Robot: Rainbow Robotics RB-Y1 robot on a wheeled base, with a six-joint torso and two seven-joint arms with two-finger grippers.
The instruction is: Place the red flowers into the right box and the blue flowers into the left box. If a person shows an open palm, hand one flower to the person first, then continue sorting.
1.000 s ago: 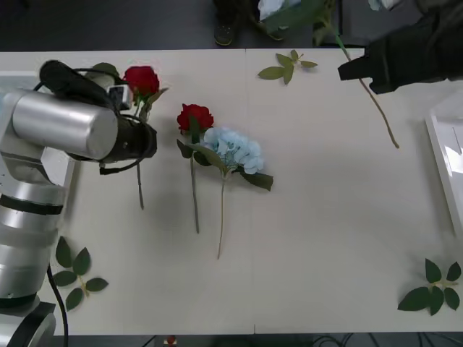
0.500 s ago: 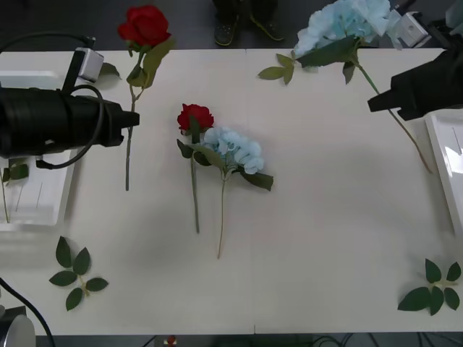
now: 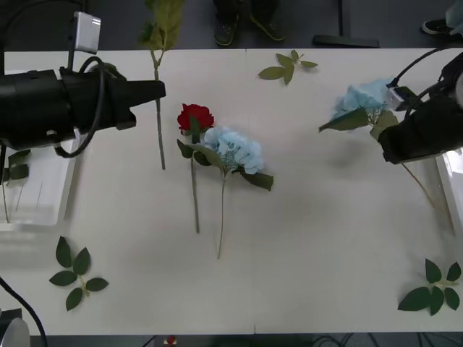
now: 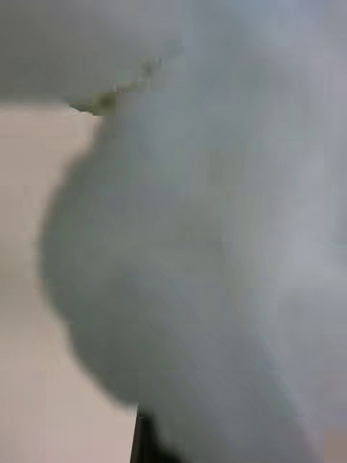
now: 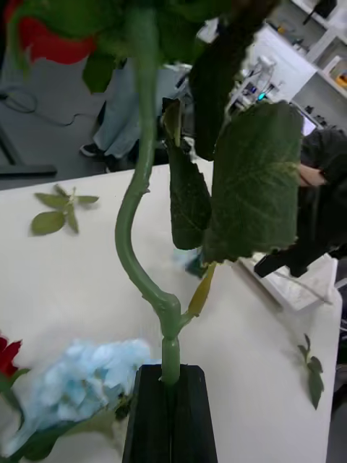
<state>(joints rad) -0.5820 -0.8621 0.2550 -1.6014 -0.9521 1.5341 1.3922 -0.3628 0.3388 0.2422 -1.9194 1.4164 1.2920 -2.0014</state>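
Observation:
My left gripper (image 3: 154, 90) is shut on the green stem (image 5: 142, 217) of a red flower, held upright above the table's far left; its red head (image 5: 45, 42) is high in the left wrist view. My right gripper (image 3: 396, 148) is shut on a blue flower (image 3: 364, 98), held above the table's right side, with its thin stem trailing towards the right box (image 3: 454, 177). Pale blue blur (image 4: 202, 239) is that flower right against the right wrist camera. Another red flower (image 3: 195, 116) and another blue flower (image 3: 235, 148) lie side by side mid-table. The left box (image 3: 36, 195) sits under my left arm.
Loose green leaf sprigs lie at the far edge (image 3: 288, 66), the near left (image 3: 74, 273) and the near right (image 3: 434, 288). The table's near middle is bare.
My left gripper carried the red flower to the right and higher, so its head left the top of the front view. My right gripper brought the blue flower down and nearer over the table.

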